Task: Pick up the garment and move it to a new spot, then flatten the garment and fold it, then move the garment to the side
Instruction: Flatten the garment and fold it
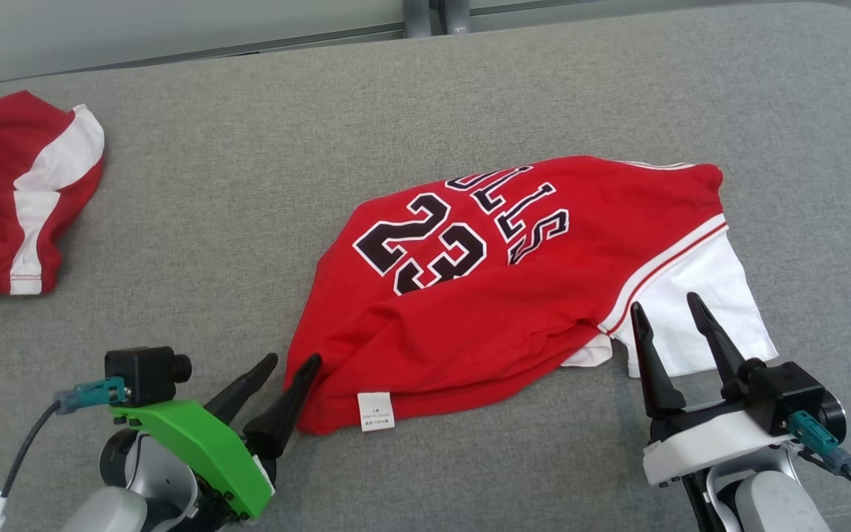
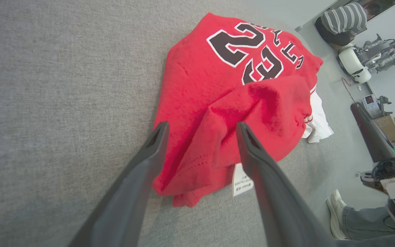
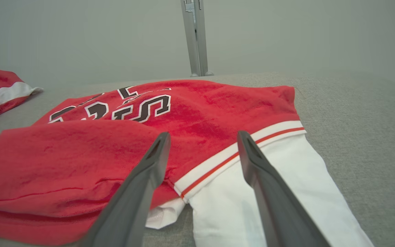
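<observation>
A red jersey (image 1: pixel 499 295) with a black "23", white sleeves and a white care label lies folded and rumpled on the grey table (image 1: pixel 248 185). My left gripper (image 1: pixel 291 360) is open at the jersey's lower left corner, one fingertip touching the hem. In the left wrist view that gripper (image 2: pixel 201 128) straddles a raised red fold of the jersey (image 2: pixel 231 113). My right gripper (image 1: pixel 665 307) stands open at the lower right, its tips over the white sleeve. The right wrist view has this gripper (image 3: pixel 202 137) astride the striped trim and white sleeve of the jersey (image 3: pixel 170 127).
A second red and white garment (image 1: pixel 15 192) lies at the table's far left edge. A grey post (image 3: pixel 195 37) rises behind the table. Beyond the table's right side stand a person's leg and shoe (image 2: pixel 336 209), a striped-shirted person (image 2: pixel 343 20) and equipment.
</observation>
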You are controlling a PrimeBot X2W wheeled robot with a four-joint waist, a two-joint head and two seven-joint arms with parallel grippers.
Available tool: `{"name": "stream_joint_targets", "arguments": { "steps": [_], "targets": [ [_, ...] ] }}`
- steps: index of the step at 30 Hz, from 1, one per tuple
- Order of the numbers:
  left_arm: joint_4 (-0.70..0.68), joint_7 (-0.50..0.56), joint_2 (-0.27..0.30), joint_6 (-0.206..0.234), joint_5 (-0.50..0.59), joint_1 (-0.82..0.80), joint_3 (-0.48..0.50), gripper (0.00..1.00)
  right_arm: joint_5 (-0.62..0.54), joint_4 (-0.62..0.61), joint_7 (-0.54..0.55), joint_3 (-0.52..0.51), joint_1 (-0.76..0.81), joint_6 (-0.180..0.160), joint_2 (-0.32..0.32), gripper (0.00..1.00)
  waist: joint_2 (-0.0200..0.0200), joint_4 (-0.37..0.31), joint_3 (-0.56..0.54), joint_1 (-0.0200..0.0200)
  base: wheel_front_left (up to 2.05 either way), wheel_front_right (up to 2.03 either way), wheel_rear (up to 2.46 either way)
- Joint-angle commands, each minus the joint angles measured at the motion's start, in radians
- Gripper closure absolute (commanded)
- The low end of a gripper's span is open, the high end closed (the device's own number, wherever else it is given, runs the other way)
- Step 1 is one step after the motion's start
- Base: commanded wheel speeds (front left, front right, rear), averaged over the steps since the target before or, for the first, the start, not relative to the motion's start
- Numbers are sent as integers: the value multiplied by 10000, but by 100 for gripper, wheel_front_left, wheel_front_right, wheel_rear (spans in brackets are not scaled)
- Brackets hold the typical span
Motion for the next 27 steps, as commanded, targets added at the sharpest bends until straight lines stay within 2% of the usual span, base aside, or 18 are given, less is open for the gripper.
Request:
{"name": "stream_joint_targets", "arguments": {
  "steps": [1,7,10,11,12,13,20,27],
  "targets": [
    [-157,4,121,67,-142,19,103,0,92,-23,-32,-33,114,1,-28,0,69,-50,18,0,0,0,0],
    [-464,593,461,192,-147,255,-147,0,137,-1,-32,0,46,1,-29,0,69,-135,80,0,0,0,0],
    [-355,758,443,185,-196,234,-261,0,191,-12,-32,1,-59,1,-28,0,69,-161,124,0,0,0,0],
    [-261,743,439,233,-137,168,-253,8,193,-22,-32,-2,-84,1,-28,0,69,-163,141,0,0,0,0],
    [-152,679,448,252,-13,43,-236,59,176,-30,-32,-6,-108,1,-28,0,69,-160,158,0,0,0,0],
    [-38,584,426,275,55,-92,-185,100,166,-37,-32,-9,-131,1,-28,0,69,-157,176,0,0,0,0],
    [366,-28,555,83,809,-967,33,100,194,-24,-32,-9,-192,1,-29,0,69,-179,211,0,0,0,0],
    [52,-1052,811,619,1806,-1735,675,100,216,-5,-32,-73,-102,1,-28,0,69,-164,186,0,0,0,0]
  ]
}}
